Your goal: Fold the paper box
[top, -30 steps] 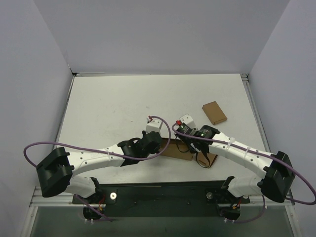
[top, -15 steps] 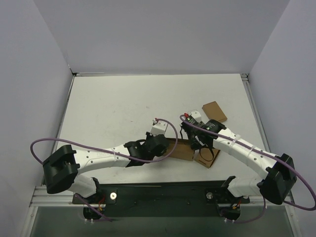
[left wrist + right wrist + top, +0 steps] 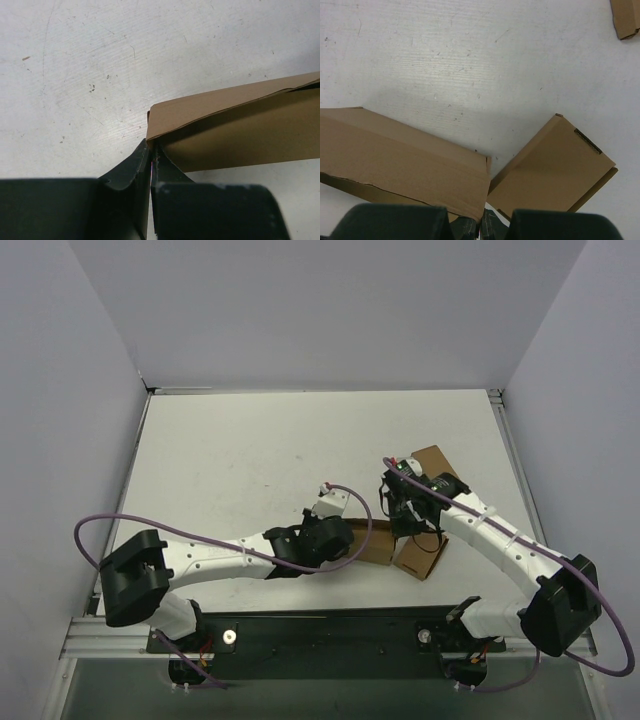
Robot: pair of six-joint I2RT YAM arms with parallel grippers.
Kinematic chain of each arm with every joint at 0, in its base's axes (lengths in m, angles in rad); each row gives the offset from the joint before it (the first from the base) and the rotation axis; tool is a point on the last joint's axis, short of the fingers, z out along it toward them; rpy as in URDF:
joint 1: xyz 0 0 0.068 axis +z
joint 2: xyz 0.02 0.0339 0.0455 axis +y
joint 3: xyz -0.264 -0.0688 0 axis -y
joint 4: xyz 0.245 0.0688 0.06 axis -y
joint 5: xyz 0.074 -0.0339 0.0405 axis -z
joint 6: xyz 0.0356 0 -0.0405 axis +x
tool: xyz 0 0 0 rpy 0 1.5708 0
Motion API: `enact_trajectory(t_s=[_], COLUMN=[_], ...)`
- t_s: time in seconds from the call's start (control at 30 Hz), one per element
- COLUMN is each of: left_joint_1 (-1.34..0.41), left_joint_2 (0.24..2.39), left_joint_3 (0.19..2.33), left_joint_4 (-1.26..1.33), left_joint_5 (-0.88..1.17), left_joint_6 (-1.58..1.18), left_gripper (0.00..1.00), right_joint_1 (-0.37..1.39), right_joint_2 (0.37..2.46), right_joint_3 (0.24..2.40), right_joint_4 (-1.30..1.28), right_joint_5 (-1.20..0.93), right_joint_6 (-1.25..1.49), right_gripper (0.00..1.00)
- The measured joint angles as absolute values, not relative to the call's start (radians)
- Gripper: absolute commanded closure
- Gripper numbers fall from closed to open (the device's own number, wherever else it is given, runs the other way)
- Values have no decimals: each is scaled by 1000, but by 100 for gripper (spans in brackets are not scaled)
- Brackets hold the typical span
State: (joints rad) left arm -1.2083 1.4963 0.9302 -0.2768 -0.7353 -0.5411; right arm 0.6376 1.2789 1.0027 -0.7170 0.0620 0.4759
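The table [image 3: 230,450] is white and flat. Close up, it has small scratches and dark specks. Three plain walls stand round it: a back wall [image 3: 320,310], a left wall [image 3: 60,420] and a right wall [image 3: 590,390]. They look pale and a bit purple. A metal rail [image 3: 100,645] runs along the near edge, with a black plate [image 3: 330,625] beside it. The light is soft and even.

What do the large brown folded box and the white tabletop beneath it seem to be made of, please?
The large brown folded box looks like thin plain cardboard, matte and unprinted: raw cut edges and a crease show. The white tabletop is matte with fine scratches and specks; painted board or laminate, I cannot tell.
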Motion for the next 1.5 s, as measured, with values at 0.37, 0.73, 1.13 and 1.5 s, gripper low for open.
enact_trajectory(t_s=[0.37, 0.73, 1.13, 1.5], left_joint_1=[-1223, -1229, -1235, -1236], left_joint_2=[1522, 1533, 1542, 1549], left_joint_3=[957, 966, 973, 982], left_joint_4=[-311, -321, -331, -342], left_joint_5=[-775, -790, -807, -813], left_joint_6=[-538, -538, -538, -538], left_gripper=[100, 100, 100, 100], right_joint_1=[582, 542, 495, 484], right_joint_2=[1279, 1279, 1265, 1260], right_joint_3=[1003, 1003, 1003, 1003], right_joint_4=[-715, -714, -703, -699], right_joint_5=[-25, -75, -126, -143], right_joint_6=[476, 476, 476, 476], right_gripper=[100, 100, 100, 100])
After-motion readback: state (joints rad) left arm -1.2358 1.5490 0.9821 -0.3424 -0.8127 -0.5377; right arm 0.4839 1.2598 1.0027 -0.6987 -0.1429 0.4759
